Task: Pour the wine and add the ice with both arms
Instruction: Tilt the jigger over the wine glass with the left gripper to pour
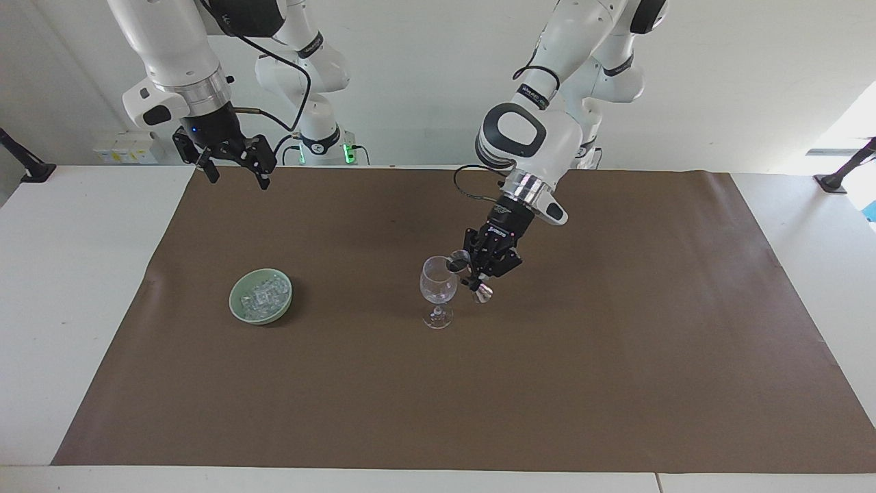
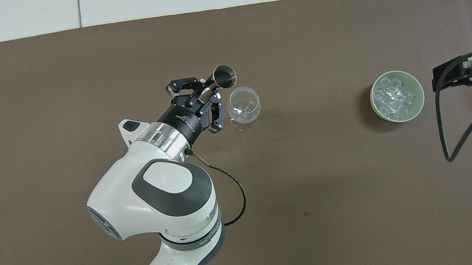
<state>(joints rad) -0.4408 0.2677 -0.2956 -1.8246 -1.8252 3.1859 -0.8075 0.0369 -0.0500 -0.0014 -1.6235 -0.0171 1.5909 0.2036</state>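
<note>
A clear wine glass [image 1: 438,281] stands upright mid-mat; it also shows in the overhead view [image 2: 243,102]. My left gripper [image 1: 477,271] is shut on the waist of a metal jigger [image 1: 458,261], held tilted with its mouth at the glass's rim. The overhead view shows the left gripper [image 2: 205,94] and the jigger [image 2: 224,76] beside the glass. The ice [image 1: 263,293] lies in a pale green dish [image 1: 236,307], toward the right arm's end. My right gripper [image 1: 237,177] is open and empty, waiting in the air over the mat's edge at the robots' end.
A brown mat [image 1: 616,342] covers most of the white table. In the overhead view the dish [image 2: 419,94] with ice [image 2: 395,95] sits beside my right gripper [image 2: 437,80]. A cable hangs from the right wrist.
</note>
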